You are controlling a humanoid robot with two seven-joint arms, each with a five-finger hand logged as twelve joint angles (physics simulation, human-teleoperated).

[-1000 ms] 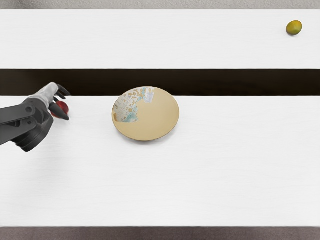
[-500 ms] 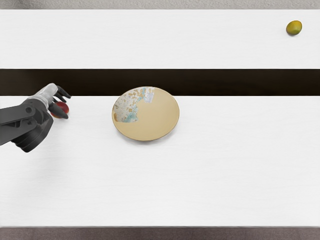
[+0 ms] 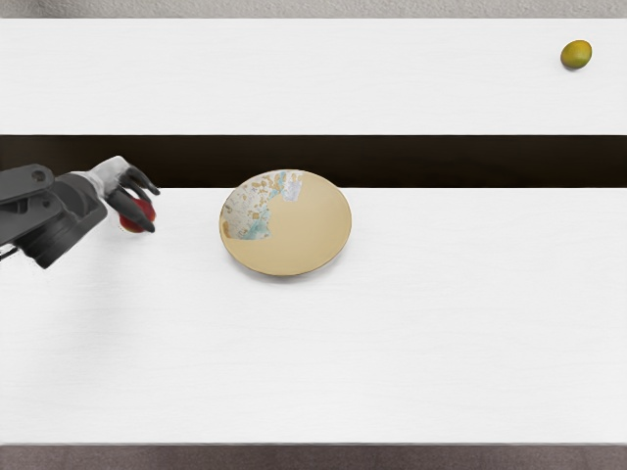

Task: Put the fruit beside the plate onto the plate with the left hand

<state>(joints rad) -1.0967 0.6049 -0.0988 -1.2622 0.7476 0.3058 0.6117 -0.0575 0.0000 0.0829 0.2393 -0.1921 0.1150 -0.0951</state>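
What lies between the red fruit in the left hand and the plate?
Nothing: in the head view only bare white table separates the red fruit, held by the left hand, from the plate.

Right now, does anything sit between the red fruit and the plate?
Nothing visible does: only table separates the red fruit in the left hand from the plate; the yellow-green fruit lies far off, back right.

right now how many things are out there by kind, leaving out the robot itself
fruit: 2, the red fruit held in the left hand and the yellow-green fruit far back on the right
plate: 1, the plate in the middle
total: 3
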